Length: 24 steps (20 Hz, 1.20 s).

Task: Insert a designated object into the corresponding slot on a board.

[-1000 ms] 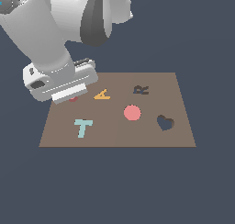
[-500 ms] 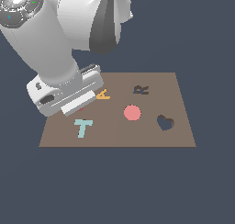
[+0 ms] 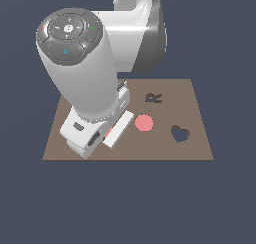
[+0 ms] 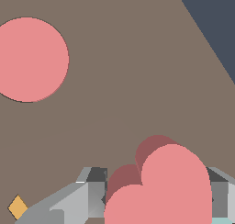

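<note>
In the wrist view the salmon-pink heart block [image 4: 165, 191] sits between my gripper's [image 4: 156, 193] grey fingers [image 4: 94, 191], which are shut on it. The darker pink beside its top face is the block's own side. In the exterior view only a sliver of pink [image 3: 107, 133] shows under the hand, over the board's [image 3: 200, 148] left half. The dark heart-shaped slot [image 3: 180, 133] lies empty toward the exterior view's right, apart from the gripper.
A round pink disc [image 3: 144, 122] [image 4: 28, 58] lies between my hand and the slot. The dark R-shaped cutout [image 3: 153, 98] is behind it. An orange piece [image 4: 17, 207] and a teal edge [image 4: 221, 221] show beside the fingers. My arm hides the board's left part.
My hand has swung forward and toward the exterior view's right, and now covers the teal T and the orange piece. The upper arm now leans over the board.
</note>
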Available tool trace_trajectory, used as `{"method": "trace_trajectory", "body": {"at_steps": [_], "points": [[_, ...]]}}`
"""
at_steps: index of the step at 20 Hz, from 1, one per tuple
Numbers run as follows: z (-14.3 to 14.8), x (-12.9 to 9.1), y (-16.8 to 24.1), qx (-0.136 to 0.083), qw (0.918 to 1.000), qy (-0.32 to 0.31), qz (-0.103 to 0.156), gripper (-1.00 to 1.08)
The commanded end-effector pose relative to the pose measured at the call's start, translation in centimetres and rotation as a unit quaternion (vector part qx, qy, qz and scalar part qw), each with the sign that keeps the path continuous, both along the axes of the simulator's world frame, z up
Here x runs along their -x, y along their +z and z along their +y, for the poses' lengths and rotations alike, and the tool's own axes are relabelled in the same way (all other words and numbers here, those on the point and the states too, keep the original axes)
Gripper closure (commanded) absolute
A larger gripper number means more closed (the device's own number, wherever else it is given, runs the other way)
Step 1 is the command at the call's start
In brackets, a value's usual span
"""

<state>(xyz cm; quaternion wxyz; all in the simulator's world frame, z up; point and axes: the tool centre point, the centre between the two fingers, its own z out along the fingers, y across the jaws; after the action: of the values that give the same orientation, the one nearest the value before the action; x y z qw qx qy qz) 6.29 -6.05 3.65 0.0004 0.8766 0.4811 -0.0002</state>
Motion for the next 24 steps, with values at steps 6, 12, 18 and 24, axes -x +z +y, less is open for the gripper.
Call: {"method": "trace_trajectory", "body": {"at_steps": [6, 12, 18, 24], "points": [[7.2, -2.6, 0.2, 0.000, 0.9890, 0.148, 0.000, 1.08], [12.9, -3.0, 0.3, 0.000, 0.9671, 0.255, 0.000, 1.08], [18.2, -2.2, 0.4, 0.000, 0.9363, 0.351, 0.000, 1.08], [21.6, -0.9, 0.4, 0.000, 0.9099, 0.415, 0.000, 1.08]]}}
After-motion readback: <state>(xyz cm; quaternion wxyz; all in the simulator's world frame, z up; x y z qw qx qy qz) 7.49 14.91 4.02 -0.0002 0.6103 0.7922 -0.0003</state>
